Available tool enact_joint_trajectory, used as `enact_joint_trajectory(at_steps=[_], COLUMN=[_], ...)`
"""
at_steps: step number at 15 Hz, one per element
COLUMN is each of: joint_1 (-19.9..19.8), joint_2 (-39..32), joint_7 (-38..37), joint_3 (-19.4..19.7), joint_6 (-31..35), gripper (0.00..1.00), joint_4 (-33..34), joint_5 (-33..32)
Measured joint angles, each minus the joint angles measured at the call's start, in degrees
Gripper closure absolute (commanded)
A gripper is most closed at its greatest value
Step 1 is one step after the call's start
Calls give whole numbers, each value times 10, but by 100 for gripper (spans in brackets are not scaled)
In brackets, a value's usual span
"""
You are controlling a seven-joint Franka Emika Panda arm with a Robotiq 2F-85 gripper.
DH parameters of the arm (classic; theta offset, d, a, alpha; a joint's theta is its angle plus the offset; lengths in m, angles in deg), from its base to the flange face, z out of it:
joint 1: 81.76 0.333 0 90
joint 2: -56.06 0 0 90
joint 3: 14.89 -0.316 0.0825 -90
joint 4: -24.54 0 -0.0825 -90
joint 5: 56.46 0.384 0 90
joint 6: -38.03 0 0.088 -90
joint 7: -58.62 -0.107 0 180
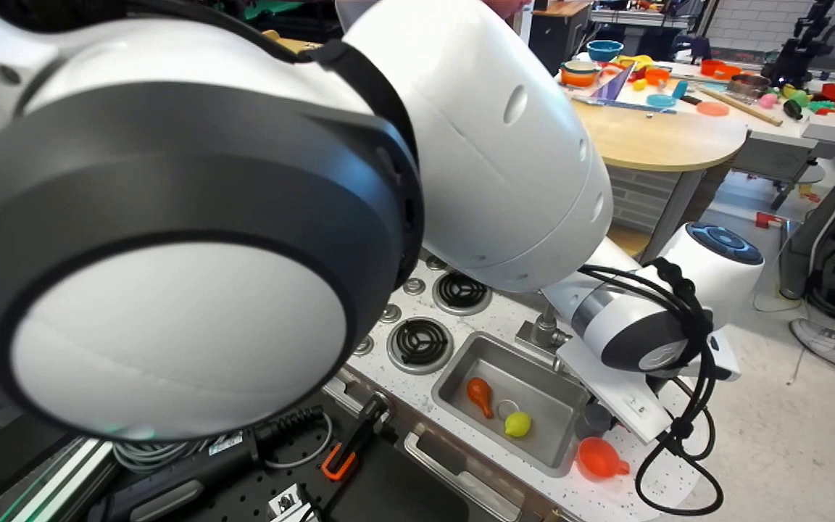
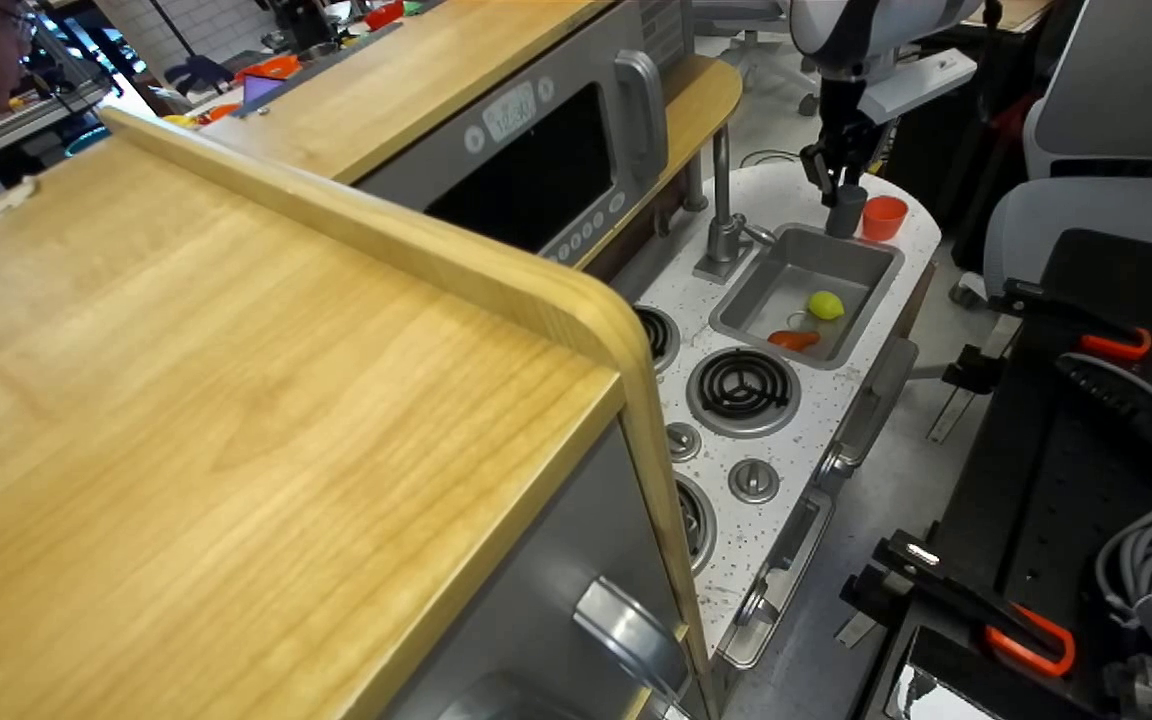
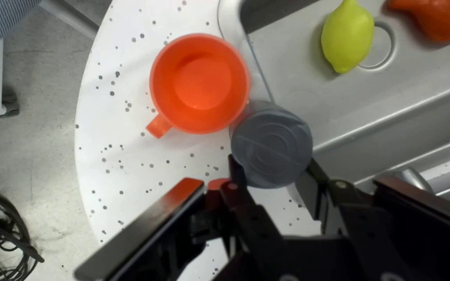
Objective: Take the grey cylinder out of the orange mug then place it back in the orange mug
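Note:
The grey cylinder (image 3: 274, 142) stands roughly upright beside the orange mug (image 3: 199, 84), outside it, and they look close together or touching. In both exterior views the cylinder (image 1: 594, 421) (image 2: 846, 212) is next to the mug (image 1: 599, 459) (image 2: 884, 217) at the sink's corner rim. The mug is upright on the speckled white counter, its inside bare, with its handle at the lower left in the wrist view. My gripper (image 3: 272, 168) has a finger against each side of the cylinder, with no gap seen. Whether the cylinder is lifted or resting, I cannot tell.
The grey sink (image 1: 504, 370) lies right beside the cylinder. It holds a yellow lemon (image 3: 346, 37) and an orange-brown pear-shaped item (image 1: 480, 397). A faucet (image 2: 724, 235) stands behind the sink. The counter's rounded edge (image 3: 77, 128) is near the mug. Stove burners (image 2: 744, 390) lie past the sink.

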Motion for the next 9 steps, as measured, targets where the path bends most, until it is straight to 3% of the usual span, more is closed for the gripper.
enact_joint_trajectory(at_steps=[9], joint_1=[-11], joint_2=[-1], joint_7=[3], joint_3=[1], joint_6=[0], gripper=[87], joint_4=[-5], joint_5=[0])
